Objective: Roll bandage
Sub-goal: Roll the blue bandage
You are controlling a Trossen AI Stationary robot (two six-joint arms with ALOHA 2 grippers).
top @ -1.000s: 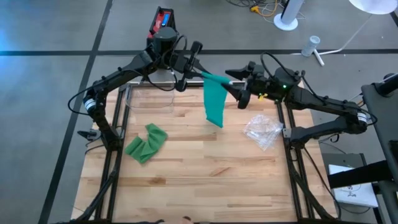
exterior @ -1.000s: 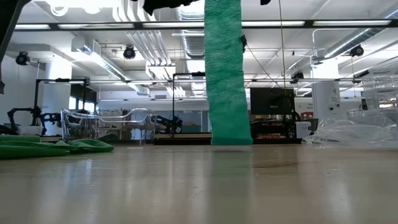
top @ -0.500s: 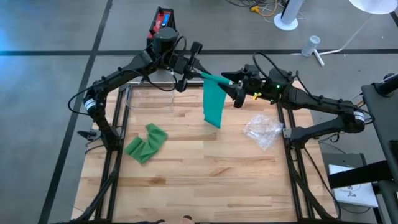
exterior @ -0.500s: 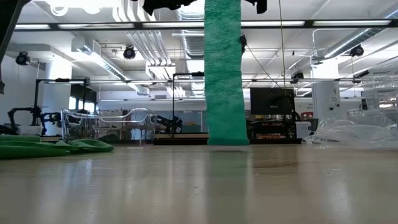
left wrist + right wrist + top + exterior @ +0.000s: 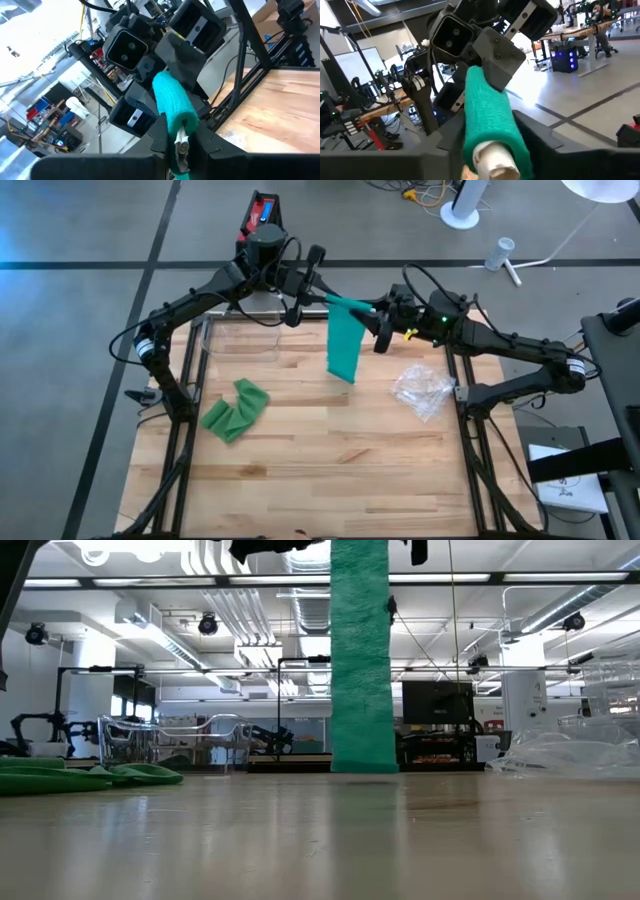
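Right gripper has closed in on the hanging bandage roll.

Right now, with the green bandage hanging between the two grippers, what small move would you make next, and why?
Probably keep turning the roll to wind up more: the left gripper holds it and the right gripper is closing on its other end above the table, and a long green bandage tail hangs unrolled.

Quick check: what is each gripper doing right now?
Left gripper: shut on the bandage roll, above the table.
Right gripper: closing on the same bandage roll from the other end.
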